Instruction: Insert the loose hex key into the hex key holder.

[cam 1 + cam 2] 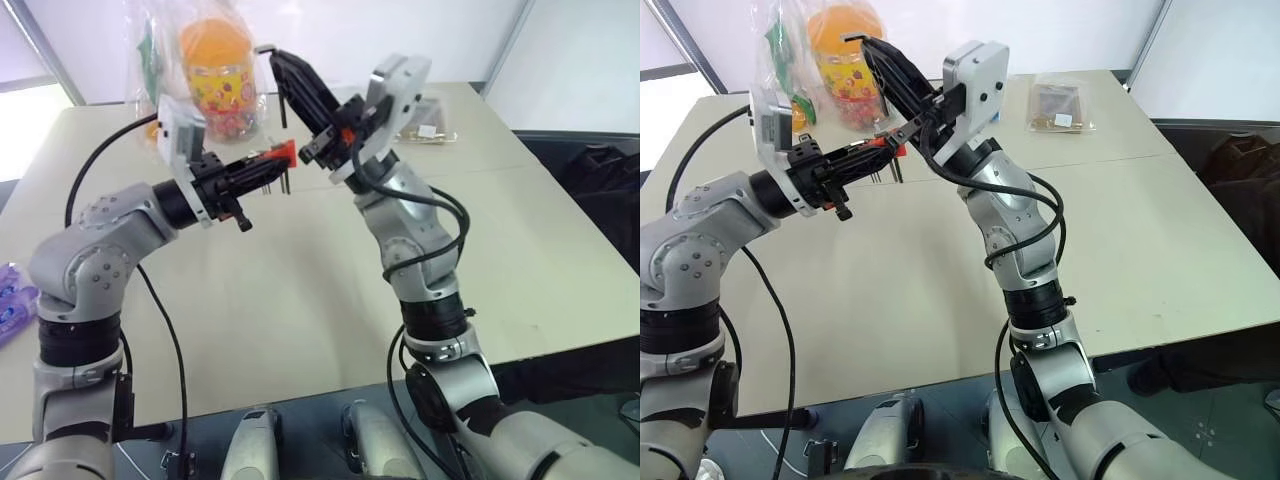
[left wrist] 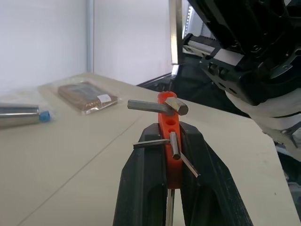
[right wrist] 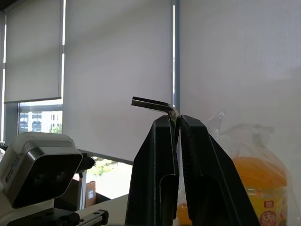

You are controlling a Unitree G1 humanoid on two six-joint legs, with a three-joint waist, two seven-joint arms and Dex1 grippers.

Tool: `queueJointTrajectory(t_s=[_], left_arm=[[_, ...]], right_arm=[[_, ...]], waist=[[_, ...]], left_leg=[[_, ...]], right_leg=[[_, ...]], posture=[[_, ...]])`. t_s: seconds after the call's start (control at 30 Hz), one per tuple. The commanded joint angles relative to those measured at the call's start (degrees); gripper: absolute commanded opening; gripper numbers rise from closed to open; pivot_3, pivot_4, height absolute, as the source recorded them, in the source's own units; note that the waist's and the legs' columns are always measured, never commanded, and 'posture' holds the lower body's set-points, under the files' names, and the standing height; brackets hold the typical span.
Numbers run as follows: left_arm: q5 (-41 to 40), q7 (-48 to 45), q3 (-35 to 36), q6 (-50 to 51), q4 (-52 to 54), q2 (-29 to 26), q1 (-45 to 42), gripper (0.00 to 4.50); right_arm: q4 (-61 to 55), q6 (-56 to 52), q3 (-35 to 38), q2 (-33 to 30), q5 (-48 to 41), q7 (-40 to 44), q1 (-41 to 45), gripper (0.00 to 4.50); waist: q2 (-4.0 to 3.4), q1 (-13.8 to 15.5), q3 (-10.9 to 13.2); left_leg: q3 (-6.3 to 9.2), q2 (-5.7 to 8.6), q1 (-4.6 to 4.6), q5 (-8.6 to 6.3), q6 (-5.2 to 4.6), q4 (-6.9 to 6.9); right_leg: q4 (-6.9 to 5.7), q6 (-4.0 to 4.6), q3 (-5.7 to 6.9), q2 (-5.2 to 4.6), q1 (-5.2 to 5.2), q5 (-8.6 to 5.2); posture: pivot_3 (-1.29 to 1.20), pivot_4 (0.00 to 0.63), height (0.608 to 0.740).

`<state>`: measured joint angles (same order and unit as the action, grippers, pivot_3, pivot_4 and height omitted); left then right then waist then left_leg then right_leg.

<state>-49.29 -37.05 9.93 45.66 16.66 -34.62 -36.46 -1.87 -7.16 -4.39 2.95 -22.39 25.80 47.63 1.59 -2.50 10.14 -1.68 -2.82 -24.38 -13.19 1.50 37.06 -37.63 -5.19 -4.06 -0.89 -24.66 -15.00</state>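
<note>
Holder (image 2: 170,136) clamped between left gripper (image 1: 262,172) fingers, raised above table (image 1: 300,290) near chest height, keys fanned out of one side and empty round sockets turned outward on the orange face. Held that way, presumably, to offer an open socket to the other arm and to keep the small block steady against a push.

Key (image 3: 157,106) pinched in right gripper (image 3: 178,123), fingers pressed together on the long leg just under the bend, short leg jutting sideways past the tips. Gripped by the long leg probably for stiffness, and that leaves the end meant for the socket in the open; shank runs free below the pads.

Right gripper angled up, beside and a little above holder, not touching. Bagged jar (image 1: 215,70) and flat packet (image 1: 1058,105) well behind on table, clear of the work.

Insertion not yet begun; alignment stage, by the look. Tiny sockets, thin rod: small tilt likely enough to miss or jam.
</note>
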Motion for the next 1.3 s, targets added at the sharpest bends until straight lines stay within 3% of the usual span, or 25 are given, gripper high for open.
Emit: queueJointTrajectory(t_s=[0.03,1.3], left_arm=[[-0.8,0.4,1.6,-0.4,2.2,-0.5,-1.4,0.00],[0.3,-0.2,1.1,-1.2,0.4,-0.4,-2.0,0.00]], right_arm=[[-0.5,1.3,0.1,0.6,0.3,0.0,0.0,0.03],[-1.3,0.9,0.6,-1.0,0.3,0.8,-0.3,0.03]], waist=[[0.00,0.0,0.0],[0.00,0.0,0.0]], left_leg=[[0.00,0.00,0.00,0.00,0.00,0.00],[0.00,0.00,0.00,0.00,0.00,-0.02]], right_leg=[[0.00,0.00,0.00,0.00,0.00,0.00],[0.01,0.00,0.00,0.00,0.00,0.00]], posture=[[0.00,0.150,0.740],[0.00,0.150,0.740]])
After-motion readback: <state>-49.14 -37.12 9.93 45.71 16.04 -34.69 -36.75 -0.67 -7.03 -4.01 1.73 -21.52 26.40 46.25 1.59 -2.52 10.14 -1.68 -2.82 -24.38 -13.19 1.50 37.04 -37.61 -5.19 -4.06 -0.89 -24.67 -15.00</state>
